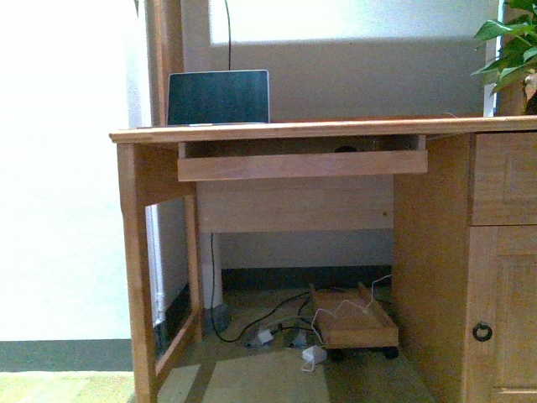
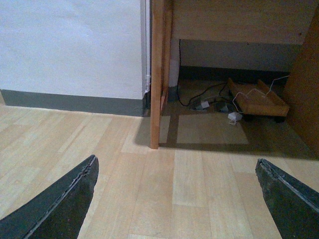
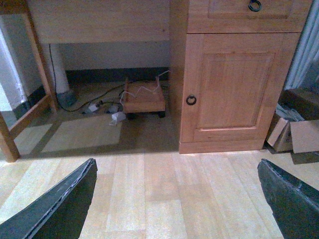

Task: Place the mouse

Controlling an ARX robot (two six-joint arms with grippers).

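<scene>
A light-brown wooden desk (image 1: 319,128) faces me, an open silver dark-screened laptop (image 1: 218,97) on its left end. The small dark grey rounded mouse (image 1: 346,149) lies on the pull-out wooden shelf (image 1: 302,164) beneath, half hidden. My left pincer (image 2: 177,162) and right pincer (image 3: 177,163) gape wide, empty.

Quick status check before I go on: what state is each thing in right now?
Laptop: open, screen dark.
Drawer: shut.
Cabinet door: shut.
Left end effector: open, empty.
Right end effector: open, empty.
Mouse: in neither end effector; not clearly seen.
</scene>
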